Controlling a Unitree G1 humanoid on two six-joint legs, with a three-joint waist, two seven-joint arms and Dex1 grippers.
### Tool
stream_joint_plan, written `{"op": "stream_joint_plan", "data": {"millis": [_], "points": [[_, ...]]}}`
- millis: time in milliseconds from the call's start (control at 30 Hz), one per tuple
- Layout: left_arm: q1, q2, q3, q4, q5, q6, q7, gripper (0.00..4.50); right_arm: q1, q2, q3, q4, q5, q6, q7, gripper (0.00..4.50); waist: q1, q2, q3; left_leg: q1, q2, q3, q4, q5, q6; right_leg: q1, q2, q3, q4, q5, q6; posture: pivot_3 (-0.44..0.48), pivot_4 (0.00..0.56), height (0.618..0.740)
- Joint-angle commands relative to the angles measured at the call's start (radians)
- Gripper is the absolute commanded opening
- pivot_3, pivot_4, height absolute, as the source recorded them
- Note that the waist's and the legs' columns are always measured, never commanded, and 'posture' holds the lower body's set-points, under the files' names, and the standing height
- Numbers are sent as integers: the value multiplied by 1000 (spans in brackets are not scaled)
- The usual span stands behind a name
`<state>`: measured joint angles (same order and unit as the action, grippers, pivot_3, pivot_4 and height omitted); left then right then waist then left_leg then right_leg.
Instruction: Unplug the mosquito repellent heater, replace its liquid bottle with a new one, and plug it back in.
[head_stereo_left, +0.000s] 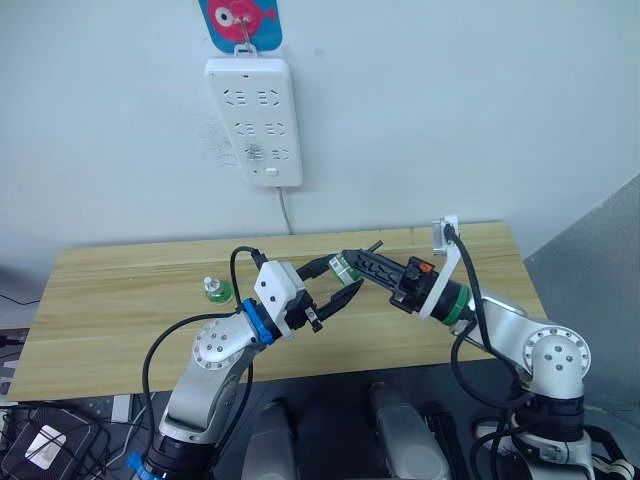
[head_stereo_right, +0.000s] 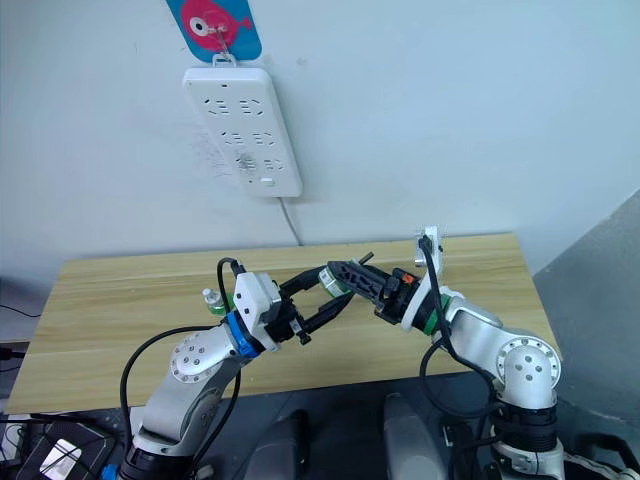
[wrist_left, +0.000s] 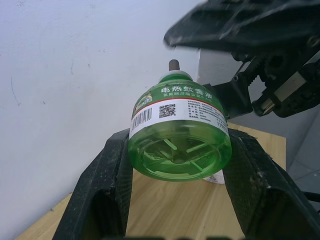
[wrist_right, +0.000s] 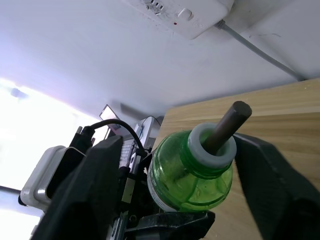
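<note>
Left gripper (head_stereo_left: 344, 276): the two black fingers sat against opposite sides of the green liquid bottle (wrist_left: 177, 115) near its base, so it read as clamped on it. Right gripper (head_stereo_left: 352, 262): met the same bottle from the neck end; whether it gripped, I could not tell.

Bottle position: in the air over the front middle of the wooden table (head_stereo_left: 120, 300), between the two grippers, touching nothing else.

Orientation: long axis ran from gripper to gripper. The flat base faced back along the left gripper. The neck and its bare dark wick (wrist_right: 227, 125) pointed toward the right arm, tilted somewhat upward and toward the wall.

Further out: a second small green bottle (head_stereo_left: 214, 290) stood upright on the table to the robot's left, well apart from both grippers. The white power strip (head_stereo_left: 255, 120) hung on the wall above the table, with nothing plugged into its sockets.

Progress (judgement): unplugging looked done. A bottle was out of the heater and in hand, so the run appeared to be mid-swap. Whether this was the spent or the fresh bottle could not be settled. Left to do: seat the fresh bottle in the heater, then plug the heater back into the strip.
</note>
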<state>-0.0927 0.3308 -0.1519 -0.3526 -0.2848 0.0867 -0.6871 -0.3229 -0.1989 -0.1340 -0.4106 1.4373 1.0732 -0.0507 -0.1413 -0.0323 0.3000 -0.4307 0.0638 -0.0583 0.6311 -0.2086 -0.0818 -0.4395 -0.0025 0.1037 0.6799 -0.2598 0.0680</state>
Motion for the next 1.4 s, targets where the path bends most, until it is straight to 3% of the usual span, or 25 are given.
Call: {"op": "stream_joint_plan", "data": {"millis": [33,133,300,433,500,633,767,900,1067,1333,1367,1400], "points": [[12,2,-13,-43,-3,-14,-4,2229,10,-11,12,-28,58,-29,0,1848,0,0,0,0,0,0,0,0,0,0,0,0,0,0,0,-195,265,740],[23,9,-26,-49,-8,-11,-19,2229,18,-26,24,-29,85,-38,-3,880,0,0,0,0,0,0,0,0,0,0,0,0,0,0,0,-191,267,740],[34,8,-17,-31,9,-37,-6,2229,35,-54,47,-36,124,-53,-11,814,0,0,0,0,0,0,0,0,0,0,0,0,0,0,0,-189,269,740],[66,57,3,-36,28,-27,-11,3449,36,-95,53,-41,71,-76,10,814,0,0,0,0,0,0,0,0,0,0,0,0,0,0,0,-190,271,740],[98,102,32,-53,38,-36,-17,4090,23,-133,57,-31,-42,-111,51,814,1,0,0,0,0,0,0,0,0,0,0,0,0,0,0,-191,274,740],[186,183,98,-111,42,-56,-27,4115,-10,-237,206,39,-516,-344,194,814,-1,0,0,0,0,1,0,0,0,-1,0,0,0,0,0,-204,282,740],[276,223,125,-177,38,-39,-25,4115,-47,-261,403,293,-1007,-707,234,813,-3,0,0,1,1,1,-1,0,0,-1,0,0,0,0,0,-182,284,740],[346,228,118,-245,57,-17,3,4115,-152,-150,447,690,-1229,-966,228,813,-1,0,0,1,0,2,-1,0,0,-1,0,1,-1,0,0,-136,287,740],[398,230,115,-284,74,-14,17,4115,-253,-62,399,988,-1307,-1132,287,813,4,0,0,1,0,2,-1,0,0,-1,0,2,0,3,-5,-96,283,740],[439,219,122,-294,75,-15,39,4115,-313,10,330,1165,-1347,-1221,350,813,9,0,0,1,0,2,-1,0,0,-1,0,1,0,3,-5,-89,275,740],[438,214,128,-294,61,-9,41,4115,-312,16,316,1164,-1341,-1232,361,1562,9,0,0,1,0,2,-1,0,0,-1,0,1,0,3,-6,-89,275,740],[437,214,129,-293,45,-1,35,4282,-309,20,305,1154,-1337,-1239,367,1856,10,0,0,2,0,2,-1,0,0,-1,0,1,0,3,-6,-89,275,740]]}}
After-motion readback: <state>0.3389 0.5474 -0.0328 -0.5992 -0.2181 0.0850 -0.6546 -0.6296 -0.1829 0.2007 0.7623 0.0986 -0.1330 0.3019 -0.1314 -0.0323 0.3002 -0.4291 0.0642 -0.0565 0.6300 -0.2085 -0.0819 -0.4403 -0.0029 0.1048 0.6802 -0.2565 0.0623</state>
